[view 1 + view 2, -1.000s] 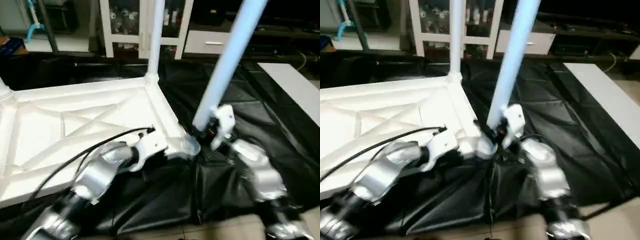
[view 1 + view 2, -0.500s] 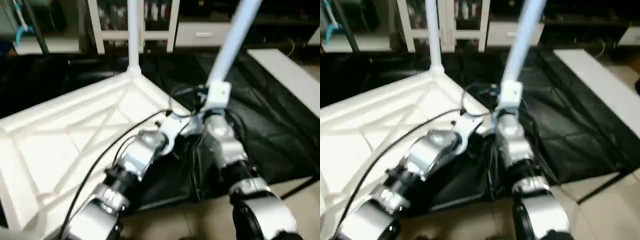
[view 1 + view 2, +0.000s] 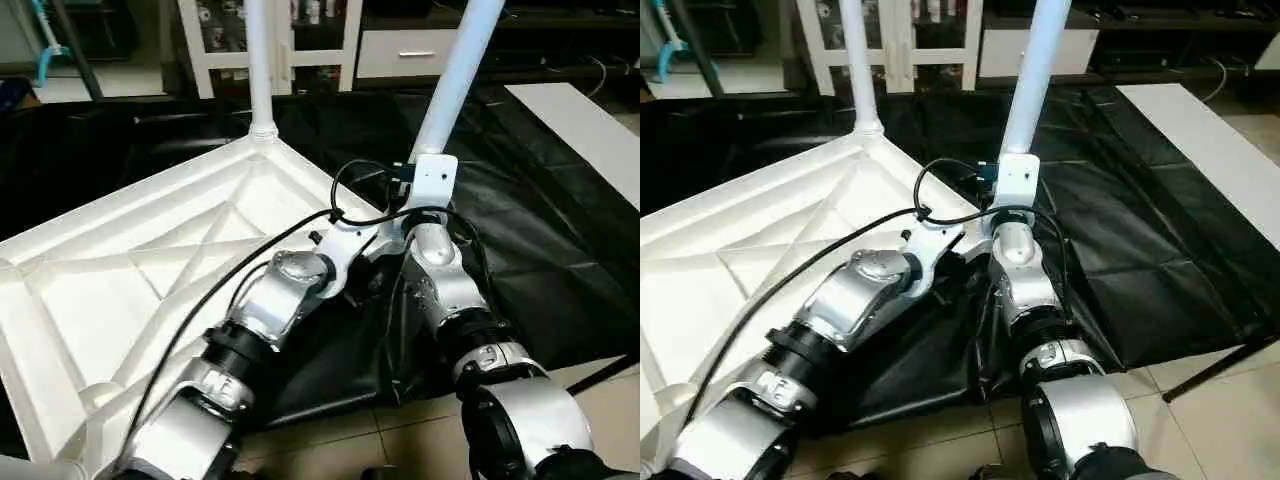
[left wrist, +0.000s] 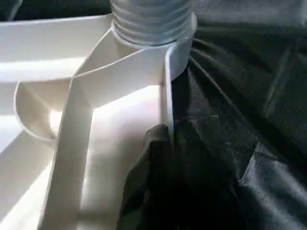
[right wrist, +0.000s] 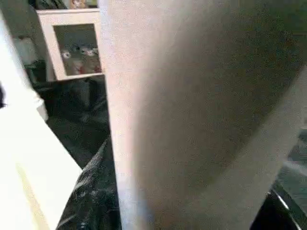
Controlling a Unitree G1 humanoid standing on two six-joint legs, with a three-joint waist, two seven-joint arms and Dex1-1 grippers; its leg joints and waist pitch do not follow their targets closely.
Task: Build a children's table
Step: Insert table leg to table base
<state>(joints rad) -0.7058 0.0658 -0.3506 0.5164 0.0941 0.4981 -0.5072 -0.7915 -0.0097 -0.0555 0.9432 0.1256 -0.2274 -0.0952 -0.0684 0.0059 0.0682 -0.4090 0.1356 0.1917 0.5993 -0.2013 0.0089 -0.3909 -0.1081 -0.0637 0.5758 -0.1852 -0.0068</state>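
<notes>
The children's table top (image 3: 150,280) lies upside down on black cloth, its X-ribbed underside showing. One white leg (image 3: 258,60) stands upright in the far corner socket. A second leg (image 3: 455,70) leans over the near right corner, and my right gripper (image 3: 426,172) is shut on it low down. In the left wrist view its threaded end (image 4: 151,19) sits in the corner socket. My left gripper (image 4: 165,158) is at the same corner, shut on the table top's rim (image 4: 168,96), with a black finger (image 4: 151,177) against the rim's inner side.
Black cloth (image 3: 540,230) covers a raised table under and to the right of the table top. A white glass-door cabinet (image 3: 300,40) stands at the back. A white board (image 3: 580,130) lies at the right. Tiled floor (image 3: 350,440) shows in front.
The head camera's picture has shifted only a little, and my arms now reach further forward. Both grips look the same and the second leg still leans at the corner.
</notes>
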